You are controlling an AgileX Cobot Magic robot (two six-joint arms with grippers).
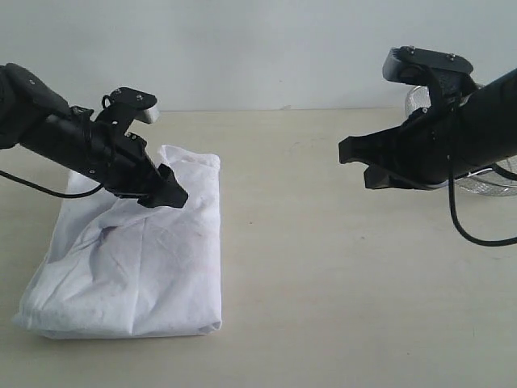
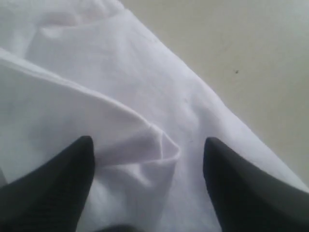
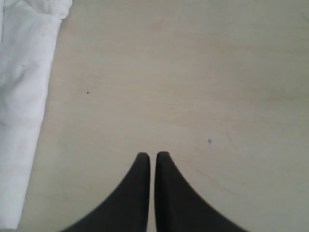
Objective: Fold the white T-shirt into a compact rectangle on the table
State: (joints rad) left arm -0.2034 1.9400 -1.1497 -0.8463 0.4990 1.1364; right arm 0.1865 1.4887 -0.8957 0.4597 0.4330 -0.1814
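Observation:
The white T-shirt (image 1: pixel 137 267) lies folded into a rough rectangle on the left of the table (image 1: pixel 339 275). Its surface is wrinkled and its print is hidden. My left gripper (image 1: pixel 171 196) hovers over the shirt's upper middle with its jaws partly open. In the left wrist view a loose folded corner of the T-shirt (image 2: pixel 154 145) lies between the two dark fingers (image 2: pixel 63 179), gripped by neither, with the left gripper (image 2: pixel 147 142) just above it. My right gripper (image 1: pixel 346 152) hangs over bare table to the right, shut and empty. The right wrist view shows the right gripper (image 3: pixel 152 155) and the shirt's edge (image 3: pixel 24 96).
A round wire-mesh basket (image 1: pixel 485 182) stands at the back right, mostly behind the right arm. Bare beige tabletop stretches between the shirt and the right arm and along the front edge.

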